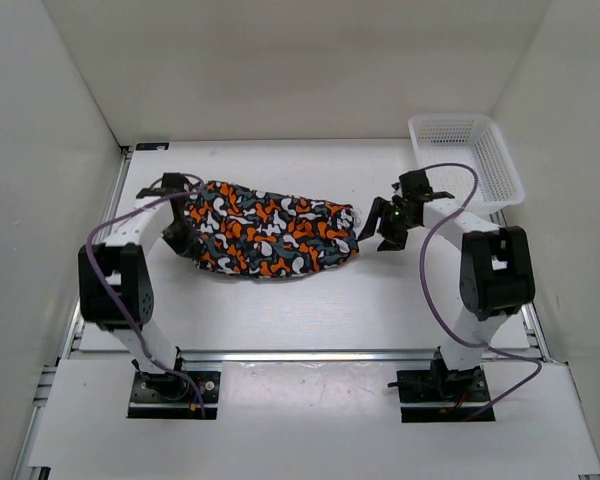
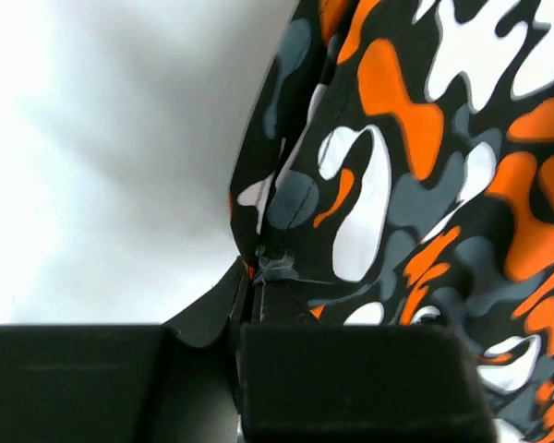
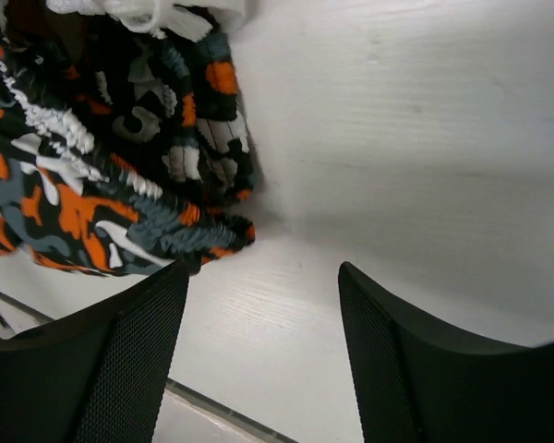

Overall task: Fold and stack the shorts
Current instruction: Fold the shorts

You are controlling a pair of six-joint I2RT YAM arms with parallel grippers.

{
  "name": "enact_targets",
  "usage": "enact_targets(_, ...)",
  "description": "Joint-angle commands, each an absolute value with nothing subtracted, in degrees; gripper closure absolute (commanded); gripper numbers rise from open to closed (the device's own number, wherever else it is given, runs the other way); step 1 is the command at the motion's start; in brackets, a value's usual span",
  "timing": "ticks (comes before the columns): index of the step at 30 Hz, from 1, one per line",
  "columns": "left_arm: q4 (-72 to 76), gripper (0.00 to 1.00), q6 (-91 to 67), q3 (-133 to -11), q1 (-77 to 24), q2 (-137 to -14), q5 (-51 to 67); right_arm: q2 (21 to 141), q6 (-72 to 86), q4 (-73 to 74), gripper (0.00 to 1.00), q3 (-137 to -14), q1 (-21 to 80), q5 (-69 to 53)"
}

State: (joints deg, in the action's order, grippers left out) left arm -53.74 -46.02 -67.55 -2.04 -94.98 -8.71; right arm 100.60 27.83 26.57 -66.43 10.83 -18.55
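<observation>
With the left gripper [image 2: 257,281] pinching the shorts [image 1: 270,232] by an edge and the right gripper [image 3: 263,274] spread empty beside them, a one-sided pull could bunch them instead of folding.

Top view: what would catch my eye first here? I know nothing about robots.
The shorts, in a loud orange, white, grey and black print, lie crumpled at the centre. The left gripper pinches their left edge, while the right gripper hangs open just off their right end. A white mesh basket sits in the far right corner.
</observation>
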Motion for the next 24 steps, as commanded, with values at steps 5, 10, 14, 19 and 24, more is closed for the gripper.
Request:
enact_targets(5,-57.6,0.90,-39.6,-83.0,0.0,-109.0,-12.6,108.3,23.9,23.0,0.29,-72.9,16.0,-17.6)
enact_targets(10,-60.2,0.90,-38.4,-90.7,0.0,-114.7,-13.1,113.6,22.1,19.5,0.29,-75.6,17.9,-21.3)
enact_targets(14,-61.4,0.90,-37.3,-92.5,0.0,-115.9,-13.6,116.9,24.2,19.0,0.29,-77.3,18.5,-16.0)
enact_targets(19,-61.4,0.90,-36.7,-93.1,0.0,-116.5,-14.2,120.0,27.9,18.4,0.49,-78.8,19.9,-10.5)
enact_targets(24,-61.4,0.90,-35.5,-92.5,0.5,-116.5,-14.7,122.2,29.1,17.8,0.86,-80.0,21.1,-10.6)
